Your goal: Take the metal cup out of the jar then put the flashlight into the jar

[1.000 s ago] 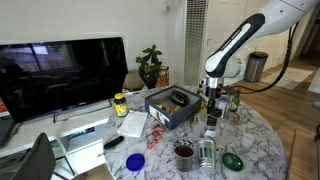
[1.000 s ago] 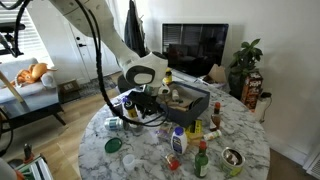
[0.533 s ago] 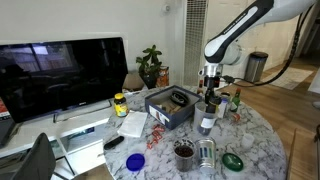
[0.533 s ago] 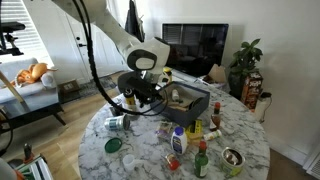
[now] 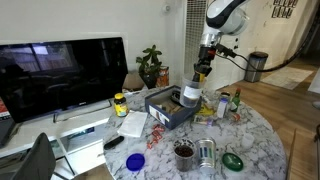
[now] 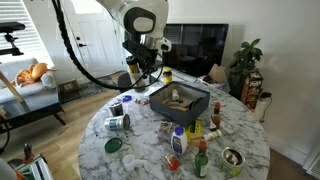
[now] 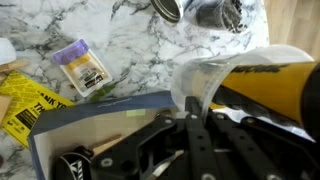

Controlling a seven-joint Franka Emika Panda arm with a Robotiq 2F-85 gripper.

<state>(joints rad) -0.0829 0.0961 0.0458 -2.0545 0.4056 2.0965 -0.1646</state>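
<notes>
Since a second ago the arm has swung up and away from the bottles. The gripper, which was low over the marble table, is now high above it, and the jar has left the tabletop with it. The fingers are pinched fully together on the jar's clear wall, and the jar dangles at about 7 o'clock from the gripper, touching nothing else.

In an exterior view the jar hangs over the 3 o'clock end of the dark blue box. The wrist view agrees: the box's rim and contents lie beneath the fingers, and the jar's see-through lip sits at about 1 o'clock from them. A yellow surface with dark lettering fills that view at 3 o'clock, but it is too close and blurred to tell what it is.

The metal cup is out of the jar and on the table, at roughly 5 o'clock of the tabletop. It is just beside the brown cup, which sits at its 9 o'clock. At the wrist view's 12 o'clock edge the metal cup seems to lie on its side, though only part of it shows.
</notes>
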